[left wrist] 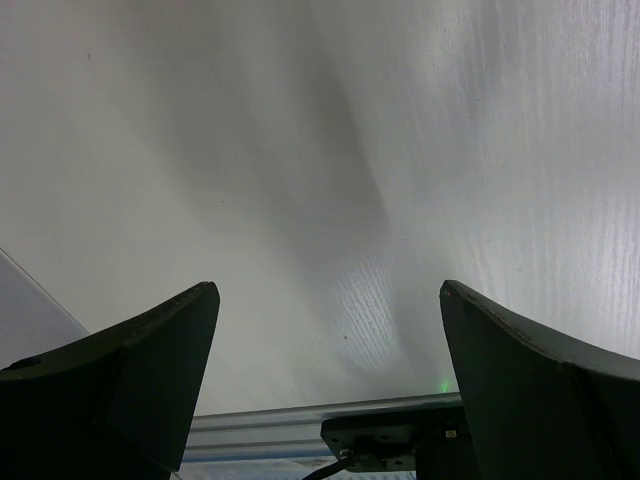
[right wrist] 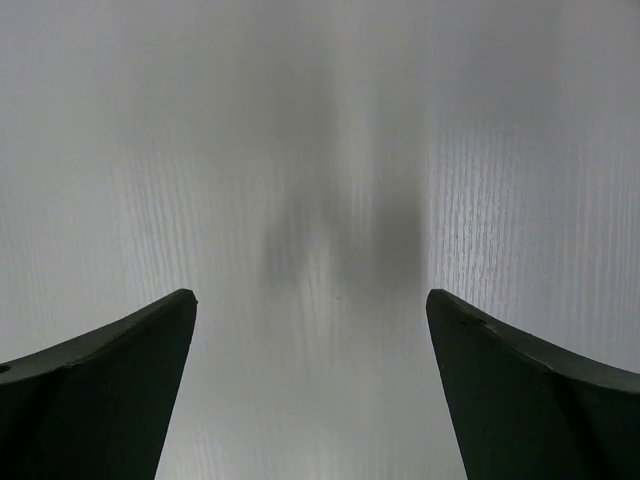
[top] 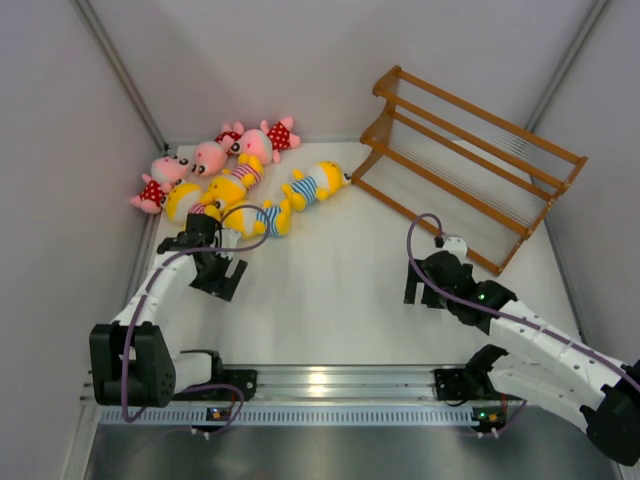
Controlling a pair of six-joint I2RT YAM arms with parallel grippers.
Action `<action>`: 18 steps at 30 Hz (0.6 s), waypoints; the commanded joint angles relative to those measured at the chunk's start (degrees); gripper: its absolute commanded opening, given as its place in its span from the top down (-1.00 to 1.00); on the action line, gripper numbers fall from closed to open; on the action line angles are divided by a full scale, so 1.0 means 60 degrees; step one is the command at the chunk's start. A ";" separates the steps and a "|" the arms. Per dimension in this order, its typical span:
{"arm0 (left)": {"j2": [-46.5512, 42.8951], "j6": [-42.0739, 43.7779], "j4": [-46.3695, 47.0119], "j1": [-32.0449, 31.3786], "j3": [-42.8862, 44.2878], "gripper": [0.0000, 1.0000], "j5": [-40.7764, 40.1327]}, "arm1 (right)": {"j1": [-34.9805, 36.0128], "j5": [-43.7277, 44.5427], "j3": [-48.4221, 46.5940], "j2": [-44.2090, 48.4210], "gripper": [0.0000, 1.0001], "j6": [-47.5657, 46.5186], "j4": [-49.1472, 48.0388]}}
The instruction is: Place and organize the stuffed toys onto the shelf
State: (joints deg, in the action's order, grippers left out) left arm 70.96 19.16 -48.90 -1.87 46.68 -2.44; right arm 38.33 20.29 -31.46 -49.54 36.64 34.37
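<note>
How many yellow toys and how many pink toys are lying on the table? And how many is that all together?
Yellow toys: 4
Pink toys: 3
Total: 7

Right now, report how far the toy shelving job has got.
Done: nothing; the shelf holds no toys. In hand: nothing; the left hand and right hand hang open and empty over the table. Left: all seven stuffed toys, lying clustered at the table's far left, apart from the shelf.
</note>
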 commanded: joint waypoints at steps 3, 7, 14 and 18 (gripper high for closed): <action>-0.0269 -0.0160 0.0123 0.0033 0.0202 -0.96 -0.0019 | -0.0147 -0.0027 -0.0351 0.0243 -0.99 -0.0247 0.0014; -0.0415 0.0219 -0.0271 0.0033 0.0934 -0.96 0.0362 | -0.0147 -0.0423 -0.0834 0.0302 -0.99 -0.0598 -0.0103; 0.0795 0.0836 -0.0272 0.0033 0.3774 -0.96 0.1342 | -0.0147 -0.1286 -0.1903 -0.0049 -0.99 -0.1082 -0.0630; 0.2832 0.0121 -0.0287 0.0077 0.5665 -0.76 0.1330 | -0.0147 -0.1390 -0.2109 -0.0385 -0.99 -0.1229 -0.1025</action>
State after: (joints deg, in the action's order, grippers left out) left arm 79.48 22.22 -51.46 -1.83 74.89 3.88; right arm 38.33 13.61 -41.47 -50.59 31.05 31.40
